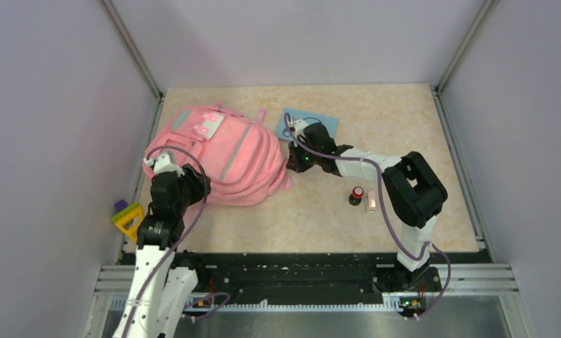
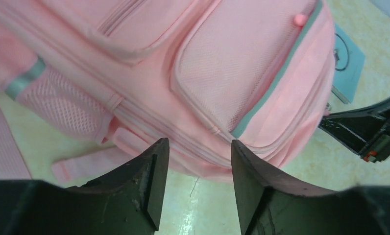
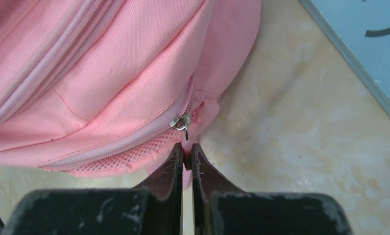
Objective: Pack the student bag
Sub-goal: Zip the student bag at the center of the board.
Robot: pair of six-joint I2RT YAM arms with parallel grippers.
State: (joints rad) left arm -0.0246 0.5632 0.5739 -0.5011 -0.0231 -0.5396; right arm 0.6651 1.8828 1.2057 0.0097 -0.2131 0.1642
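Your student bag lies flat on the bench, back-left area, front side up. It's soft pink fabric all over, w/ grey-green trim stripes across the front and a white-pink patch at the far end. A pink strap trails onto the bench at the near side.

Left wrist cam shows a mesh front pocket edged by a grey-green stripe, a mesh side pocket and a small round pink knob.

Your left hand sits at the bag's near-left edge, fingers apart at a medium gap w/ nothing between them.

Your right hand is at the bag's right edge, fingers pressed narrow on the pink zip pull. The metal slider sits just above the fingertips, at the end of a zip line over a strip of mesh.

Other bits:
- A blue booklet lies just beside the bag's right side, partly under the right arm.
- A small black bottle w/ a red cap stands well apart from the bag, near the right arm's elbow, w/ a small pale object just beside it; can't tell what that is.
- A yellow-purple triangular toy sits at the bench's left edge.
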